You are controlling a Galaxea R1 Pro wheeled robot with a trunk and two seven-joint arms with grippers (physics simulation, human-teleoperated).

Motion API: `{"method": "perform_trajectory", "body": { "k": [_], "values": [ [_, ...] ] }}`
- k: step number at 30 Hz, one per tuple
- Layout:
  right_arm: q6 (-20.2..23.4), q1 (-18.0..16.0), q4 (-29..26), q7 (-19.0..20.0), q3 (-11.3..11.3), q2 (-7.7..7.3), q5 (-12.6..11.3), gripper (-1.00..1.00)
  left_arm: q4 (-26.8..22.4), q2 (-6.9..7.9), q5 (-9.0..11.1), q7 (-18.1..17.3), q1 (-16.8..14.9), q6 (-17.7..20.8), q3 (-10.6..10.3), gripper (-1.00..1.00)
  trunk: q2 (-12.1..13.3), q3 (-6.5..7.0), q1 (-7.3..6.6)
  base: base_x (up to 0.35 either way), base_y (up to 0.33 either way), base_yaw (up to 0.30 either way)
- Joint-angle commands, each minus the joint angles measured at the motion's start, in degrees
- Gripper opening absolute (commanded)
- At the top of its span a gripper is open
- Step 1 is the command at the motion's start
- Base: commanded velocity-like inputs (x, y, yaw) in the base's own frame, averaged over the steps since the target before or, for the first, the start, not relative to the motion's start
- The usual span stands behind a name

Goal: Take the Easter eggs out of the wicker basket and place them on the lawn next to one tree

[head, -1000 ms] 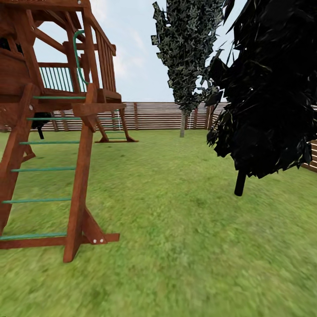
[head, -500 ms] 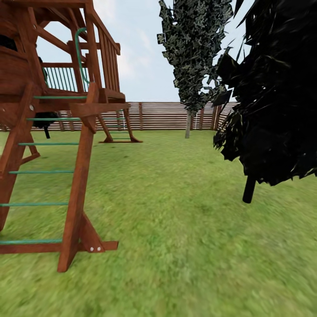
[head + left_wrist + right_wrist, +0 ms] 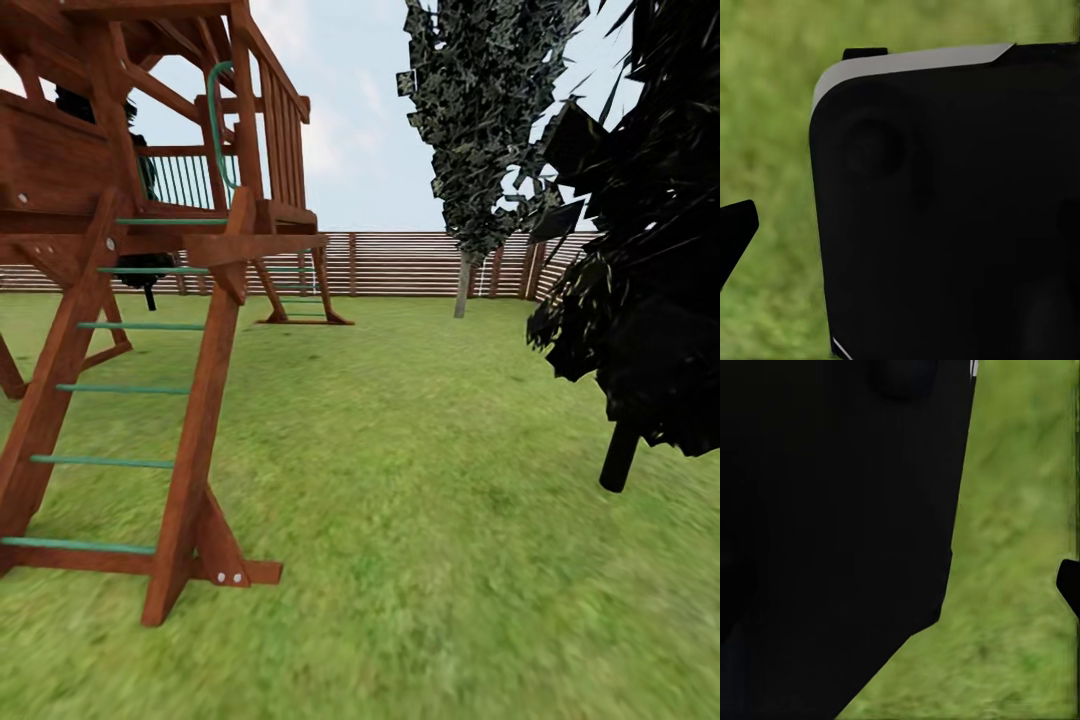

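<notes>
At frame left, head cam, wooden play tower (image 3: 150, 250) stands on lawn (image 3: 420, 480); pale-trunk tree (image 3: 462, 285) upper right by fence (image 3: 400, 263), black conifer (image 3: 650, 280) at right edge. Can't tell my pincers' state; wrist cams give dark housing over grass.

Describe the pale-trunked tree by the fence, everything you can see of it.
The tree stands upright on the lawn just before the slatted wooden fence. Its trunk is slim, straight and pale grey-beige; the dark crown of flat, green-white mottled leaves runs past the head view's top edge. A black conifer overlaps its right side.
</notes>
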Motion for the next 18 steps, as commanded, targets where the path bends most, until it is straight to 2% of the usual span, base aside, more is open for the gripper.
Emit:
{"method": "perform_trajectory", "body": {
  "k": [1, 18],
  "values": [
    [0.0, 0.0, 0.1, 0.0, -0.1, -0.02, 0.5, 1.0, -0.1, 0.0, -0.2, 0.0, 0.0, 0.1, 0.0, 1.0, 0.0, -0.04, 0.03, 0.312, -0.11, 0.022],
    [0.0, 0.0, 0.1, 0.0, -0.1, -0.04, 0.4, 1.0, -0.2, 0.0, -0.2, 0.0, 0.0, 0.1, 0.0, 1.0, 0.0, -0.04, 0.03, 0.311, -0.101, 0.002]
  ]
}}
